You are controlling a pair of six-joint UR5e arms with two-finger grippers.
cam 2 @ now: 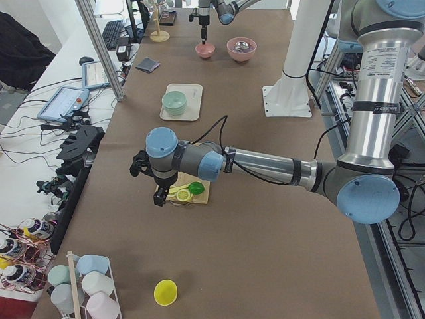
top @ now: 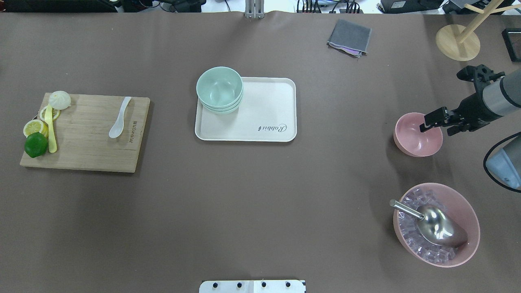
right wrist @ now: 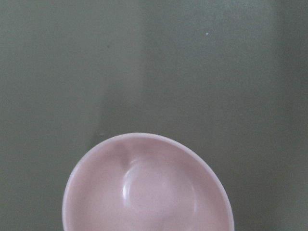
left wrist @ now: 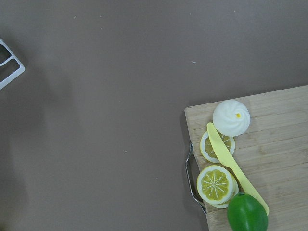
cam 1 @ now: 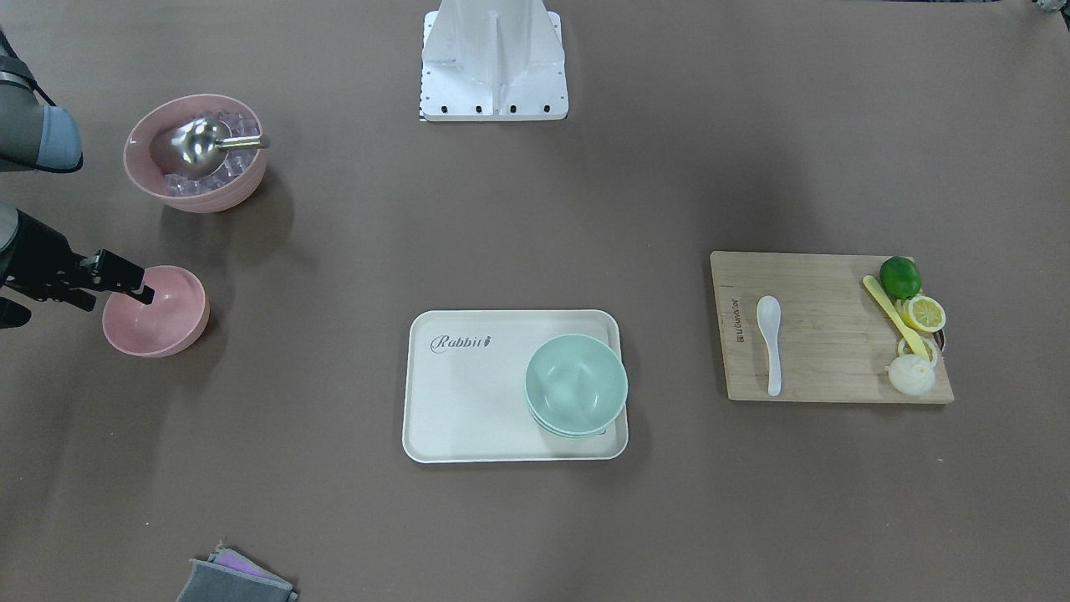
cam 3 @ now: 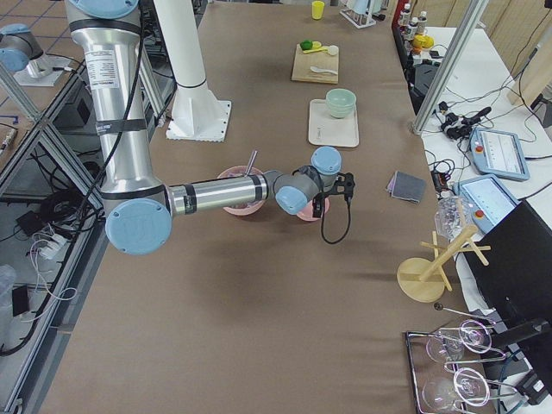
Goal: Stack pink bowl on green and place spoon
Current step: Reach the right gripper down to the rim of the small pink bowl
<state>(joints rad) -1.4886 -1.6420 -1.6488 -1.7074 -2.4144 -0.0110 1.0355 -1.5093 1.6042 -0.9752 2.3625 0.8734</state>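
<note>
The small pink bowl (cam 1: 163, 322) stands upright on the table at the robot's right, also in the overhead view (top: 415, 140) and the right wrist view (right wrist: 144, 192). My right gripper (cam 1: 138, 288) hangs over its rim with one finger tip above the bowl; it looks open. The green bowl (cam 1: 575, 383) tops a nested stack on the white tray (cam 1: 468, 401). The white spoon (cam 1: 770, 339) lies on the wooden cutting board (cam 1: 836, 351). My left gripper (cam 2: 158, 193) hovers above the board's outer end; I cannot tell whether it is open or shut.
A larger pink bowl (cam 1: 217, 196) with ice cubes and a metal scoop stands near the right arm. A lime, lemon slices, a bun and a yellow utensil (left wrist: 236, 166) lie on the board. A grey cloth (top: 349, 37) and a wooden stand (top: 457, 42) are at the far edge.
</note>
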